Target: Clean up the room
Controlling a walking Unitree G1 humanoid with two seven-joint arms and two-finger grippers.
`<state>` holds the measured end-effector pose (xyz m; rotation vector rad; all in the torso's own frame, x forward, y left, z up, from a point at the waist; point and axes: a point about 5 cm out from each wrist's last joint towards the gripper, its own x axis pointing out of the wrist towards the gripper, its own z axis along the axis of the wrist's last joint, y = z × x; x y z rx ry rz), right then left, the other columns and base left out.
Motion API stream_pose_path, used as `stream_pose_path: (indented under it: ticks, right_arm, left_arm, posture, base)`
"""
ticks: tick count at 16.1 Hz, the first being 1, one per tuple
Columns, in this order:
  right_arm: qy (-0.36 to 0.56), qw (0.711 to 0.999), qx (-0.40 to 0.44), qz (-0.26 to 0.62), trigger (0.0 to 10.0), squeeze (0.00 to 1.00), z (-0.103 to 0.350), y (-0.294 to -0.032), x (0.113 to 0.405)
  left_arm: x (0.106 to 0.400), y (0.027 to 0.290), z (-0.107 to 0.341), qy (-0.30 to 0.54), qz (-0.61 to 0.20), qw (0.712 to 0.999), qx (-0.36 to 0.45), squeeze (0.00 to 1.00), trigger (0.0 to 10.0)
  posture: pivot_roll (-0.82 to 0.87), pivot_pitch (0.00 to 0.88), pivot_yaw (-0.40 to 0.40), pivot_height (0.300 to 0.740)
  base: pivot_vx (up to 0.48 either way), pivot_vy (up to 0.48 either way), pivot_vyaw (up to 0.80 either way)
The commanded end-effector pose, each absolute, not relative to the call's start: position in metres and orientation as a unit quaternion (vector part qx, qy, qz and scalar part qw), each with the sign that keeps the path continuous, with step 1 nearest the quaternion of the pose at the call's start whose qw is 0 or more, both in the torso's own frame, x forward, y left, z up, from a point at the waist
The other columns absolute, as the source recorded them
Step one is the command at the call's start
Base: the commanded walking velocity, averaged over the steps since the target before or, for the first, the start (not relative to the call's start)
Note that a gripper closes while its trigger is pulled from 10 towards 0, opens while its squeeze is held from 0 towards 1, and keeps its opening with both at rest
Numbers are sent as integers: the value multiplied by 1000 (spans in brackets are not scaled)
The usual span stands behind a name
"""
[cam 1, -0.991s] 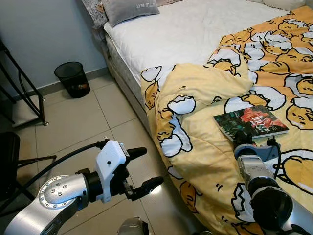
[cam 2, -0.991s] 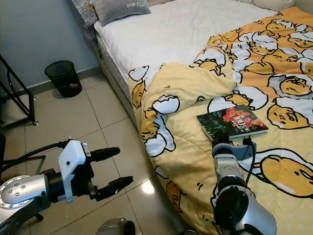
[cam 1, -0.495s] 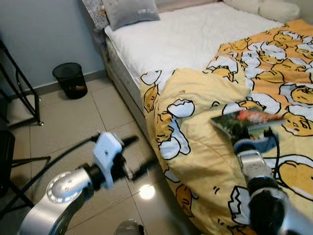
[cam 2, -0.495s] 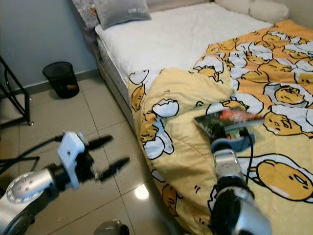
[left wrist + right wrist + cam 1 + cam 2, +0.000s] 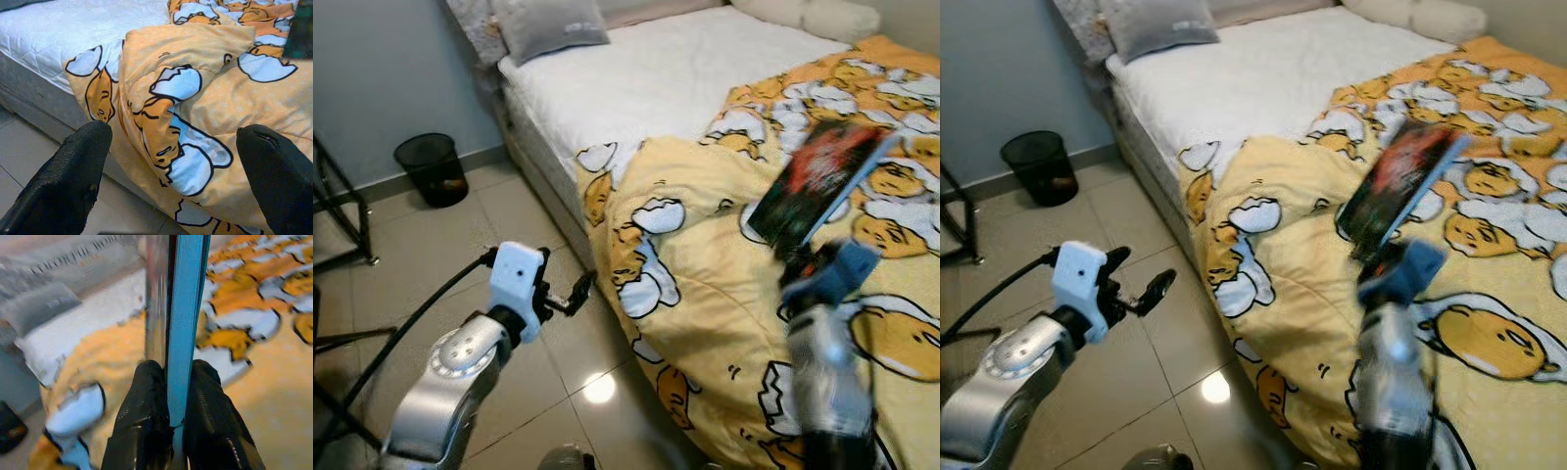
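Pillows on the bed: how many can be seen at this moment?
3. A grey pillow and a patterned one behind it lie at the bed's head; a cream pillow lies at the far side. Others may be hidden.

book (image 5: pixel 822 181) cover motion-smeared, title and artwork unreadable. right hand (image 5: pixel 168 418) fingers pinch the book's lower edge; in wrist view the book is edge-on, top cut by the frame, bed behind it blurred. right arm (image 5: pixel 822 362) below the book also smeared, elbow cut off. left hand (image 5: pixel 171 142): finger bases run out of frame in wrist view. grey pillow (image 5: pixel 548 24) at the head of the bed: lettering too small to read. bin (image 5: pixel 431 168) beside the bed: contents can't be made out.
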<state>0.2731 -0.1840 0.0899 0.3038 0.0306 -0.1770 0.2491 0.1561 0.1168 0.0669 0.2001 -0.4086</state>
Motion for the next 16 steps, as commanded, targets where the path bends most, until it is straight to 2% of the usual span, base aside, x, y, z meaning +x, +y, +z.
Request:
stream_pose_path:
  ticks: [1,2,4,6,8,10,11,13,16]
  right_arm:
    - [-13,991,106,-75,10000,0,105,-180,277]
    - [-4,998,54,-35,10000,0,104,-165,274]
    - [21,997,43,-68,10000,0,97,-164,272]
    - [34,993,60,-95,10000,0,96,-168,269]
    - [38,992,61,-100,10000,0,100,-169,273]
    - [45,990,83,-100,10000,0,99,-169,274]
    - [45,990,75,-108,10000,0,99,-169,275]
    - [47,990,58,-116,10000,0,99,-168,277]
    - [26,985,52,-160,10000,0,101,-172,278]
  left_arm:
    - [253,162,117,89,-174,980,43,0,10000]
    - [259,168,115,76,-124,987,67,0,10000]
    - [263,171,117,48,-92,992,74,0,10000]
    - [267,176,120,29,-65,994,79,0,10000]
    - [273,178,122,43,-46,997,51,0,10000]
    - [272,173,121,69,-84,994,29,0,10000]
    - [274,173,118,77,-69,993,57,0,10000]
    - [277,167,119,35,-95,990,100,0,10000]
    - [279,166,123,16,-95,989,113,0,10000]
  posture:
    - [3,0,41,740]
    - [19,0,31,740]
    - [35,0,16,740]
    - [33,0,20,740]
    - [38,0,14,740]
    - [42,0,7,740]
    - [47,0,0,740]
    - [49,0,-1,740]
    - [50,0,-5,740]
  base:
    - [0,0,0]
    - [0,0,0]
    - [0,0,0]
    - [0,0,-791]
    - [0,0,-800]
    - [0,0,-800]
    - [0,0,-800]
    - [0,0,-800]
    - [0,0,-800]
